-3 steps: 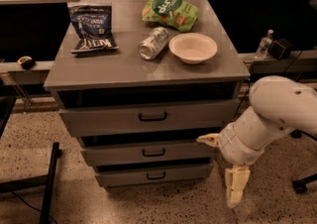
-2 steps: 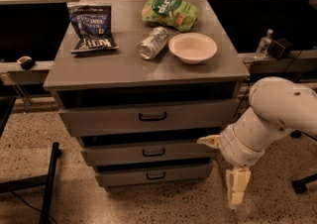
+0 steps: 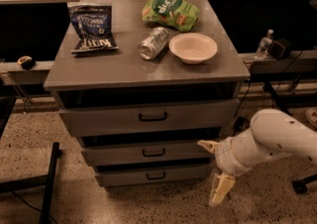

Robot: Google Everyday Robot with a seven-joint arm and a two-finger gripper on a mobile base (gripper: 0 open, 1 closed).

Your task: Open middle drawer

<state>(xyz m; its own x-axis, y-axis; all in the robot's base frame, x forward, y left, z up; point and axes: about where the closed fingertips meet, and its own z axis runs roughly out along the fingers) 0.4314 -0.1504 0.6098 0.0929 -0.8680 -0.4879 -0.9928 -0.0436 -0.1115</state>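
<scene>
The middle drawer is a grey metal front with a small black bar handle, between a taller top drawer and a slimmer bottom drawer. My gripper is on the white arm at the cabinet's right front corner, level with the middle and bottom drawers. It is open and empty. One cream fingertip points left at the middle drawer's right end. The other points down toward the floor. The gripper is well right of the handle.
On the cabinet top lie a dark chip bag, a green chip bag, a tipped can and a white bowl. A black stand leg is on the floor at left. Cables and a bottle are at right.
</scene>
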